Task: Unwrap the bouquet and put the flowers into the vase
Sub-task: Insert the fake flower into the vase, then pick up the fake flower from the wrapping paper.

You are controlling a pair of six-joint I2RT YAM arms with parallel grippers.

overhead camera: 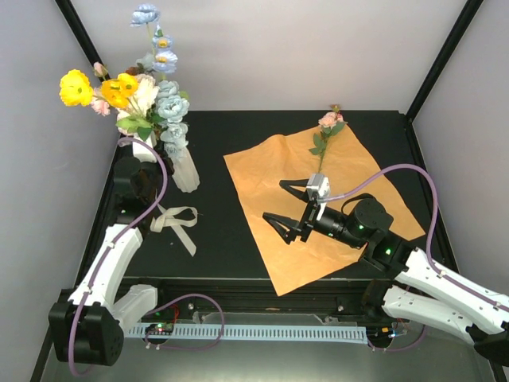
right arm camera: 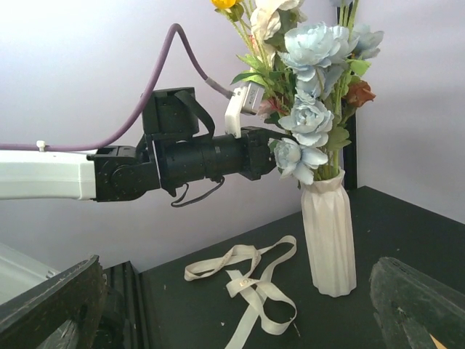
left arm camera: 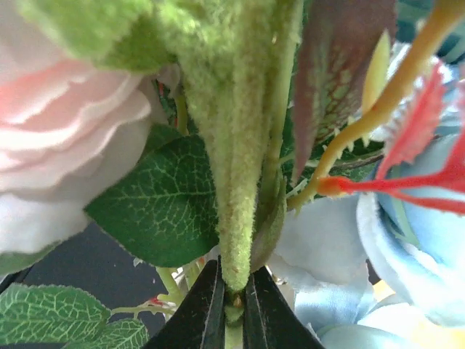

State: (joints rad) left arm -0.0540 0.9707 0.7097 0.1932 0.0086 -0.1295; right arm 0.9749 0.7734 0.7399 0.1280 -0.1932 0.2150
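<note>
Black table (overhead camera: 223, 239); flower stem (left arm camera: 236, 233) inside left gripper (left arm camera: 234, 283).

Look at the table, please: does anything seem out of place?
Yes. One pink flower lies alone on the orange paper, far from the other flowers standing in the upright vase. A cream ribbon lies loose on the table beside the vase.

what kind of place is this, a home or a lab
Probably a robot lab cell: black table boxed in by plain grey walls, left arm and right arm bolted at its near edge, cable duct in front.
</note>
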